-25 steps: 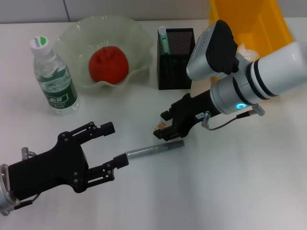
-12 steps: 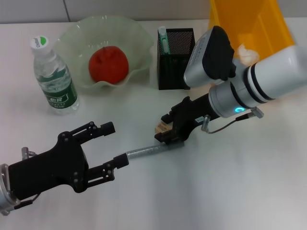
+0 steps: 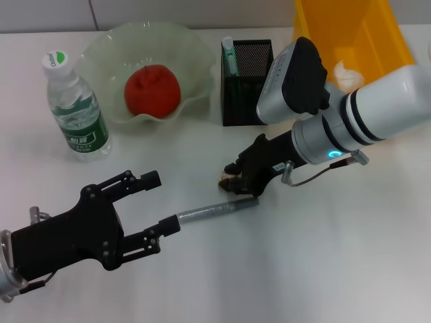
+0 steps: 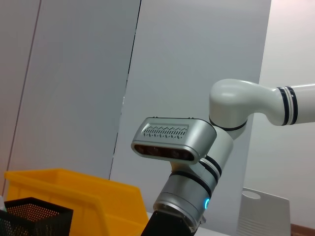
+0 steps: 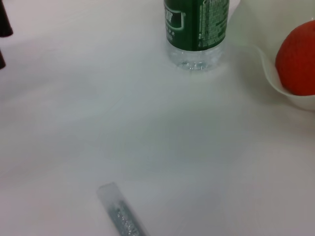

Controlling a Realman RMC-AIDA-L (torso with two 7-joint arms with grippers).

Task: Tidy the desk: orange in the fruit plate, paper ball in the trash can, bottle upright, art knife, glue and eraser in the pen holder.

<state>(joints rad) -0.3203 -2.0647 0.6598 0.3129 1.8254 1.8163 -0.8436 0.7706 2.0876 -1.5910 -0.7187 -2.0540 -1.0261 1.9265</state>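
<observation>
Nearest the robot, the left pincer [image 3: 156, 207] hovers well above the white worktop [image 3: 323, 269], its two black fingers spread wide with nothing between them. In the head view one fingertip overlaps the near end of a grey stick [image 3: 215, 210], most likely the glue or the art knife, though which one cannot be told. That stick lies flat on the worktop, slanting away toward the robot's right.

At the stick's far end sits the right pincer [image 3: 234, 183], tilted down beside it. Something small and pale shows at its tip, and the partly open fingers are closing on it. In the right wrist view the stick [image 5: 122, 215] appears as a translucent tube with a glittery grey filling, lying on the bare worktop.

Farther back on the left, the bottle [image 3: 73, 109] stands upright with its green label and white cap. Just beside it is the pale green fruit plate [image 3: 101, 60] with wavy edges, holding the orange [image 3: 152, 90] in its middle. To the right of the plate stands the black mesh pen holder [image 3: 246, 94], with a green-and-white object poking out of its left corner. Behind the right arm, at the far right, is the yellow trash can [image 3: 350, 30], and a crumpled paper ball [image 3: 343, 73] shows inside it.
</observation>
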